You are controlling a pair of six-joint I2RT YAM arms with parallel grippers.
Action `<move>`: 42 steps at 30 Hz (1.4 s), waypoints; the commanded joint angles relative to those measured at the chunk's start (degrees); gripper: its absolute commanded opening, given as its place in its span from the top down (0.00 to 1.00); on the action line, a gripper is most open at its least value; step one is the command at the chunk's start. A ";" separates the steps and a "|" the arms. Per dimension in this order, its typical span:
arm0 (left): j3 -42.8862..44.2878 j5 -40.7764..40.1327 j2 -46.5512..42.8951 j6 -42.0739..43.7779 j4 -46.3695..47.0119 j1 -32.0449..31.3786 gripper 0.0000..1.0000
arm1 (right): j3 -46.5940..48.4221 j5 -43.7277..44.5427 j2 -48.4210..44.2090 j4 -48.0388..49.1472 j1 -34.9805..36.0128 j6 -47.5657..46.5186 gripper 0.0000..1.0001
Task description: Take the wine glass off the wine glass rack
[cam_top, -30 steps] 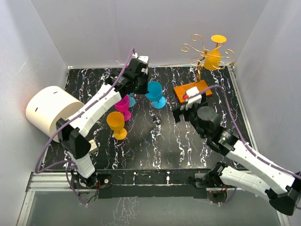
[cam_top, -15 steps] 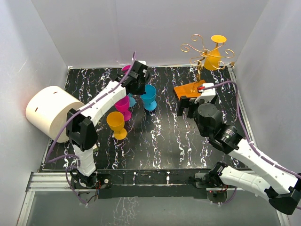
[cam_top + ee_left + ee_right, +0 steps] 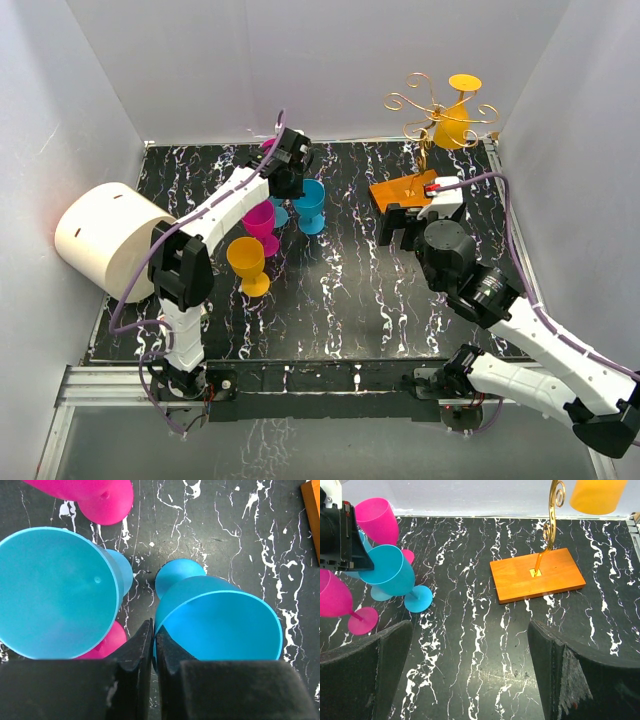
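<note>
- Wine glass [image 3: 452, 124], yellow-orange, hangs foot-up and bowl-down in the wine glass rack [image 3: 520, 580] at the far right corner of the tabletop [image 3: 340, 290]. Its long axis is close to vertical.
- Right end effector [image 3: 402, 222] is the nearer one. It hovers at the near edge of the rack's orange base with its fingers spread wide and nothing between them. The glass lies beyond and above it.
- Gold wire curls surround the stem. They are judged the main obstruction to lifting the glass out.
- Left end effector [image 3: 153, 640] is well apart to the left, pinching the rim of a cyan glass [image 3: 220, 625] beside pink glasses [image 3: 375, 517].
</note>
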 commanded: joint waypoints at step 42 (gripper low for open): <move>-28.02 5.06 -64.91 -6.58 -6.78 -0.09 0.12 | 20.69 -0.98 12.77 11.55 -0.36 -13.80 0.02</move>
